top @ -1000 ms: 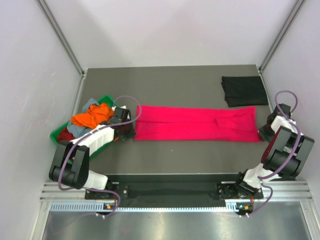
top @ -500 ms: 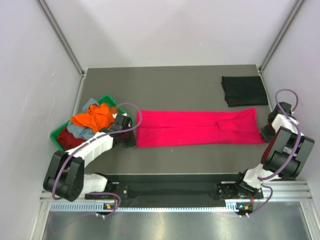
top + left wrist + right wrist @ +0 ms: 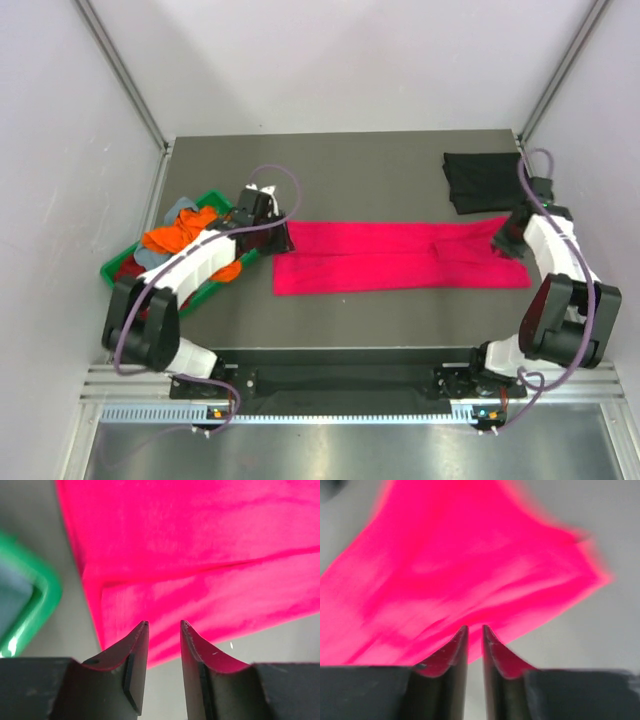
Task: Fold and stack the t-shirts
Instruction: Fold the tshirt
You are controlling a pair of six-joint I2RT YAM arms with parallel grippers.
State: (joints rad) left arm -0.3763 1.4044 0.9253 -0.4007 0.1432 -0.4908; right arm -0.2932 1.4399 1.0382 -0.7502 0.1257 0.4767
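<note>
Pink-red t-shirt [image 3: 400, 258] lies just right of green tray [image 3: 110, 270] — long folded strip. Left gripper [image 3: 164, 623] over tray-side end, jaws spread, empty; right gripper [image 3: 475, 627] at far end, barely parted, empty. Risk: pinching one layer only — fold opens.

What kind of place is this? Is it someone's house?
Probably not a house, more like a robot lab booth: plain white walls around a dark table, two robot arms bolted at its near edge, and a pink t-shirt laid out flat.
</note>
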